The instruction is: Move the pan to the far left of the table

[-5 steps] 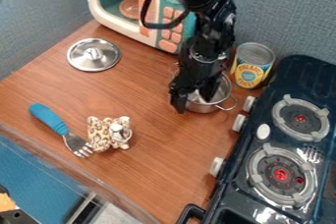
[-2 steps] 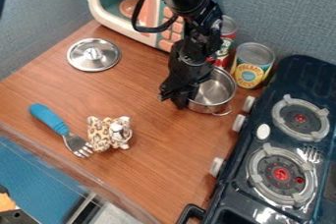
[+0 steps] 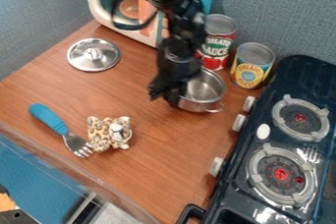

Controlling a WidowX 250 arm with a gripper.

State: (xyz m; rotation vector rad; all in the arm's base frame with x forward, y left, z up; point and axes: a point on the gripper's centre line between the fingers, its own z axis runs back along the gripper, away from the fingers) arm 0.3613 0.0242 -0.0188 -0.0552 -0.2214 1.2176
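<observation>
Pinching the pan (image 3: 205, 90) at its side, the end effector (image 3: 165, 95) hangs nearly closed.

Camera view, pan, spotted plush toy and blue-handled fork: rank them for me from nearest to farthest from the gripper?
From the gripper:
1. Pan, right beside it, to its right in the view.
2. Spotted plush toy, lower left in the view.
3. Blue-handled fork, farther left, beyond the toy.
</observation>
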